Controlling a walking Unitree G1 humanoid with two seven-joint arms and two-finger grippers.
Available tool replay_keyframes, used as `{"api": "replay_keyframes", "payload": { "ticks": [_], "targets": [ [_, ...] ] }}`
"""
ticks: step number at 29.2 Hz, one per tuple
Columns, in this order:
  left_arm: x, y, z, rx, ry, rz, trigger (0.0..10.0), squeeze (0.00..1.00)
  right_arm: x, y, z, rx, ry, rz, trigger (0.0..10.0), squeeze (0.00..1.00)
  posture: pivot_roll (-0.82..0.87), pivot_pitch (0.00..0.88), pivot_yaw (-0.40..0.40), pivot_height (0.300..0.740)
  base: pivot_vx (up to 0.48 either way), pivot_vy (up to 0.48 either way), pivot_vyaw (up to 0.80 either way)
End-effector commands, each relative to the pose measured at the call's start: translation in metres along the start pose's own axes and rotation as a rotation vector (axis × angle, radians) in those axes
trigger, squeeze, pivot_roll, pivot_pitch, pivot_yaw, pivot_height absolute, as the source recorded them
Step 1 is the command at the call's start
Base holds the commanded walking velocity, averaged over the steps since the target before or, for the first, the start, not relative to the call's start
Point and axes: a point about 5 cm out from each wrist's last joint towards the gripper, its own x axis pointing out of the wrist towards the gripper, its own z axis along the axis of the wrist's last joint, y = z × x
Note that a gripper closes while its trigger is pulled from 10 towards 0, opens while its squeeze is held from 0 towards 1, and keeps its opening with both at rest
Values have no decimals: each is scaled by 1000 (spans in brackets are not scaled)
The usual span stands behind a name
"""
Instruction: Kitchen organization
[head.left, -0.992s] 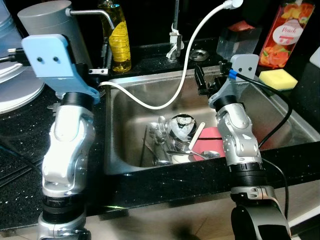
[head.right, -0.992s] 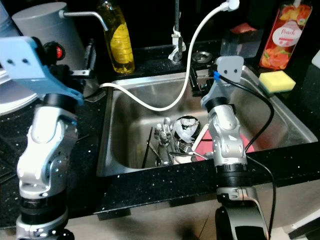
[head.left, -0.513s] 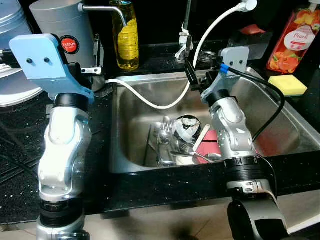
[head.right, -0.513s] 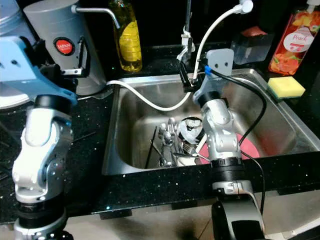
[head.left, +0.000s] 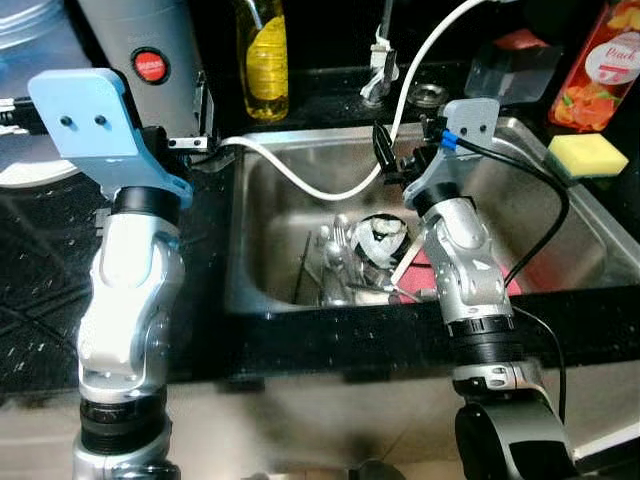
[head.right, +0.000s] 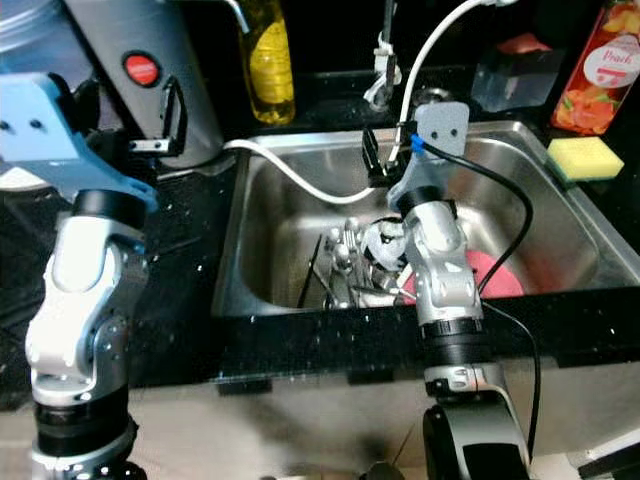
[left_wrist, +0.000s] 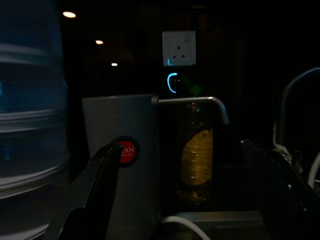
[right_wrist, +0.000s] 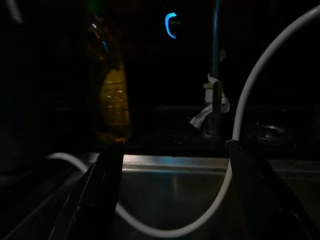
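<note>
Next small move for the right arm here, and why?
Probably lower the right end effector into the stainless steel sink toward the piled silver cutlery: it hangs open above the basin, empty, with the white hose looping beside it.

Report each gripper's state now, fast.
Left gripper: jaws open, holding nothing, facing the grey metal water dispenser.
Right gripper: jaws open, holding nothing, over the stainless steel sink.

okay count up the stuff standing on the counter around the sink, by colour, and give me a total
Yellow: 2, the clear bottle of yellow liquid and the yellow rectangular sponge
Grey: 1, the tall grey metal dispenser with a red badge
Orange-red: 1, the peach-label bottle
Clear: 2, the plastic box behind the sink and the big bluish container at the left
Total: at least 6
</note>
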Motion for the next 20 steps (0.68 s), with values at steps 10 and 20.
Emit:
{"api": "replay_keyframes", "payload": {
  "ticks": [10,20],
  "targets": [
    [-1,1,0,21,12,-2,10000,0,-2,1,-2,12,5,-6,10000,0,-37,0,48,740,-407,0,0],
    [0,0,-3,17,18,-8,10000,0,-3,0,-2,10,5,-10,10000,0,-44,0,54,740,-348,0,0]
  ]
}}
